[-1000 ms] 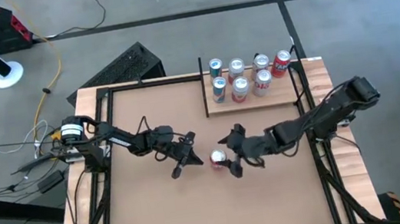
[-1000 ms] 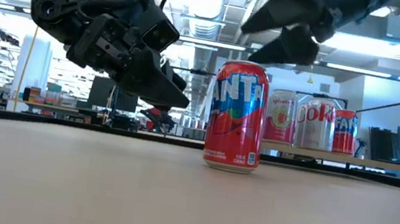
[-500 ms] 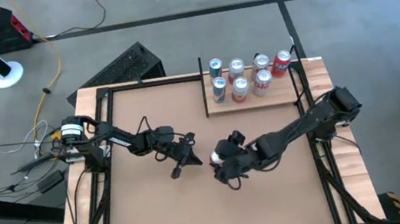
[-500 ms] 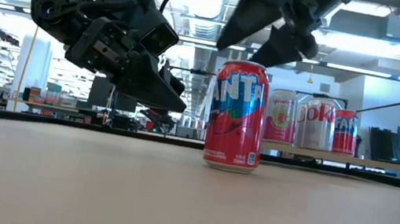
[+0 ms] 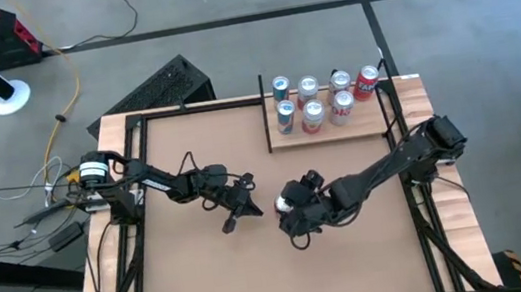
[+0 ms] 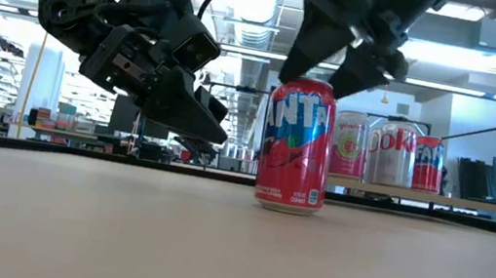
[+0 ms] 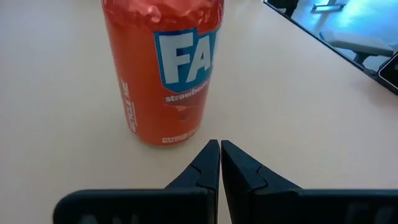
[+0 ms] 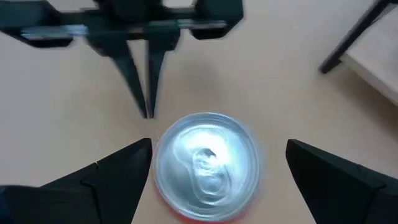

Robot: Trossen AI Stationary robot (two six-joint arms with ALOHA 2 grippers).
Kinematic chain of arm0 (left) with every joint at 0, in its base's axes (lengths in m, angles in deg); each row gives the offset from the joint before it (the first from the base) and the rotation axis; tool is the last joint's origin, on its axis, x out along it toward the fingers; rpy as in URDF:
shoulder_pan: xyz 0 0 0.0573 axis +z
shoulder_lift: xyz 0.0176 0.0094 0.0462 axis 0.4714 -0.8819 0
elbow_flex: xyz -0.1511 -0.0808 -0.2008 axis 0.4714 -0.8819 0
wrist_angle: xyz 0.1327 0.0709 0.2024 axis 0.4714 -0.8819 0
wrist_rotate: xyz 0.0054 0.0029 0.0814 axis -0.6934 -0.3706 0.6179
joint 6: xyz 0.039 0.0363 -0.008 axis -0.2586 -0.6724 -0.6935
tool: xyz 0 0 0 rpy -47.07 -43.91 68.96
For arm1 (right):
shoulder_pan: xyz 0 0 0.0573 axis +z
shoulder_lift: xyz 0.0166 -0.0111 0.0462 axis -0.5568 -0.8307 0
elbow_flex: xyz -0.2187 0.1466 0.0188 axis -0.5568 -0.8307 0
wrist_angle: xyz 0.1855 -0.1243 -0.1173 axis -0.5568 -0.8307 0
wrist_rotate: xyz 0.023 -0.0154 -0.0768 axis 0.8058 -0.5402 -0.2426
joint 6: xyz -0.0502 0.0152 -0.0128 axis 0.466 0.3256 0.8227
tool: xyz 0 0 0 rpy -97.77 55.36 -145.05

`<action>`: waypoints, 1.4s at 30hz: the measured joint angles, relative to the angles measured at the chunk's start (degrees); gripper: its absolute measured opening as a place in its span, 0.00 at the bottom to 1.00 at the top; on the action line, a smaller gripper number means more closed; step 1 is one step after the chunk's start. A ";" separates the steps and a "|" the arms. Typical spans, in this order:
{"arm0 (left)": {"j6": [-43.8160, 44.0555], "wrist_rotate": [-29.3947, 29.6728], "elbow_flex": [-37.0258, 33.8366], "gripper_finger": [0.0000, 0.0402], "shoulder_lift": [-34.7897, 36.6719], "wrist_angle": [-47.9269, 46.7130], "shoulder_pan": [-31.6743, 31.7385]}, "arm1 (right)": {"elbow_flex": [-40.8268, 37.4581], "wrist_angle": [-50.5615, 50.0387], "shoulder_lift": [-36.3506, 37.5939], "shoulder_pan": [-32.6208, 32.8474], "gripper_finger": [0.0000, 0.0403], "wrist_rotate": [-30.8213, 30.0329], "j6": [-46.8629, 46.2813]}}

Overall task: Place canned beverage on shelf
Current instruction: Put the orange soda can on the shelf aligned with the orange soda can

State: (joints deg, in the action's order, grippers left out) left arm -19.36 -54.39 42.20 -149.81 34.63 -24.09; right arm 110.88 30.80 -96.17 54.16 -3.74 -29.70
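Observation:
A red strawberry soda can [image 6: 296, 146] stands upright on its base on the brown tabletop, near the middle [image 5: 288, 201]. My right gripper [image 8: 219, 144] hovers open just above it and slants down. Its two fingers stand on either side of the silver top [image 8: 207, 163], apart from it; the low view [image 6: 321, 76] also shows this gripper. My left gripper [image 7: 219, 149] is shut. It points at the can's lower side from the table's left, a short gap away [image 6: 219, 133]. The shelf [image 5: 332, 135] lies at the far right.
Several cans [image 5: 320, 100] stand on the shelf, seen behind the red can in the low view [image 6: 392, 153]. Thin black posts [image 5: 265, 115] edge the shelf, and a black frame [image 5: 134, 183] runs round the tabletop. Bare tabletop lies toward the near edge.
My right gripper has come down a little over the can. It has tipped more steeply downward and rolled, and it stays open. The can and my left gripper have stayed where they were.

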 joint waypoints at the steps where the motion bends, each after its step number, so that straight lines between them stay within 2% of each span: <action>1: -0.10 0.03 0.00 0.00 0.00 0.02 0.00 | -0.02 -0.33 -0.12 0.11 0.98 0.30 -0.34; 8: -0.14 0.08 0.00 0.00 0.00 0.16 0.00 | 0.00 0.42 -1.49 0.19 0.95 1.21 -1.29; 18: -0.14 0.11 -0.01 0.00 0.00 -0.02 0.00 | -0.02 -2.36 -0.69 0.17 0.74 2.52 -2.42; 24: -0.14 0.12 0.00 0.00 0.00 0.00 0.00 | -0.12 -5.58 3.02 0.73 0.73 5.63 0.98; 28: -0.14 0.13 -0.01 0.00 0.00 -0.07 0.00 | -0.09 -11.57 7.68 1.57 0.73 5.87 1.85; 34: -0.08 0.11 -0.02 0.00 0.00 -0.08 0.00 | -0.09 -26.77 15.40 1.92 0.73 5.41 2.65; 37: -0.06 0.12 -0.02 0.00 0.00 0.20 0.00 | -0.09 -34.92 18.73 1.09 0.73 4.43 2.29; 42: -0.03 0.13 -0.02 0.00 0.00 0.22 0.00 | -0.09 -42.01 23.63 -1.97 0.73 2.33 3.48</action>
State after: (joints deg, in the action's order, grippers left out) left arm -19.39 -54.26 42.18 -149.81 34.85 -24.09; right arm 110.79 -11.21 -72.55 52.19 -1.42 -26.22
